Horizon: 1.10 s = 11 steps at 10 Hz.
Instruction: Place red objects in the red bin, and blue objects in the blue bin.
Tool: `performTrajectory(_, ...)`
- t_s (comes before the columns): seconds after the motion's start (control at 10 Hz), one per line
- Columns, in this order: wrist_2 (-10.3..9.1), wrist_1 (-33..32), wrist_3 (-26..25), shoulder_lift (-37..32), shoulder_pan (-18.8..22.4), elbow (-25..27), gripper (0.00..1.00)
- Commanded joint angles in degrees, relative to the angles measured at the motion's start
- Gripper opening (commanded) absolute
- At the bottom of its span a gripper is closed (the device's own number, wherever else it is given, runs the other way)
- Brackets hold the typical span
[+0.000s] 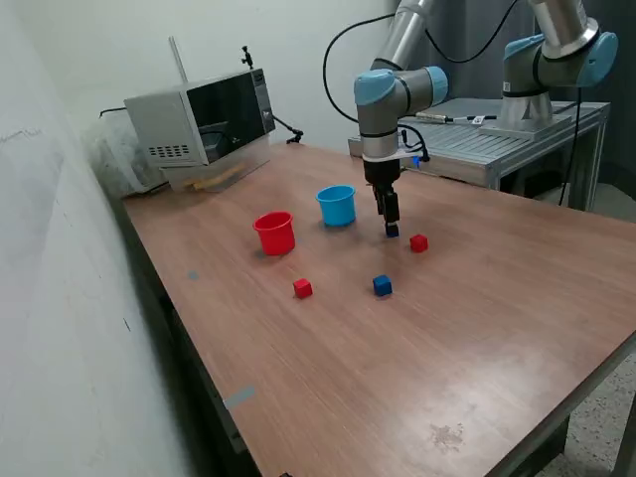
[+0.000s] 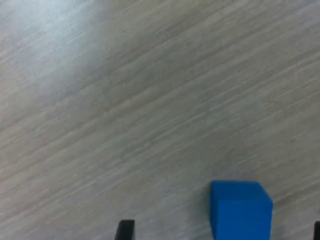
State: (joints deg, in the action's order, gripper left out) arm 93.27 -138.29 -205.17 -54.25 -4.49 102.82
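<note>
Gripper: black two-finger gripper (image 1: 391, 225) pointing straight down, tips at or just above the wooden table (image 1: 477, 328); fingers spread apart in the wrist view, closed on nothing.
Cube at gripper: small dark blue cube (image 2: 240, 210) between the two fingertips (image 2: 125, 228), much closer to one finger than the other, not visibly touched by either; in the exterior view only a dark blue speck at the tips.
Second blue cube: small dark blue cube (image 1: 383, 285) nearer the camera than the gripper, apart from it.
Red cubes: one small red cube (image 1: 418, 242) just to the exterior view's right of the gripper; other small red cube (image 1: 302, 288) nearer and to the left, level with the second blue cube.
Blue bin: light blue tapered plastic cup (image 1: 337, 206), upright, just left of the gripper; inside not visible.
Red bin: red tapered plastic cup (image 1: 274, 234), upright, left of the blue cup and slightly nearer; inside not visible.
Writing: none readable anywhere; white microwave oven (image 1: 202, 117) at the far left corner, panel markings too small to read.
Hidden or cut off: lower edge of the cube at the gripper cropped in the wrist view; one fingertip only a sliver at the frame edge; contact of the tips with the table impossible to tell.
</note>
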Motion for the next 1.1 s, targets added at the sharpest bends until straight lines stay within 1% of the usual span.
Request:
performTrajectory(0.0, -0.02, 0.0, 0.1, -0.3, 0.0, 0.2, 1.00)
performTrajectory(0.5, -0.02, 0.0, 0.2, -1.3, 0.1, 1.8, 1.00)
performTrajectory(1.0, -0.02, 0.0, 0.2, -1.3, 0.9, 1.3, 1.00)
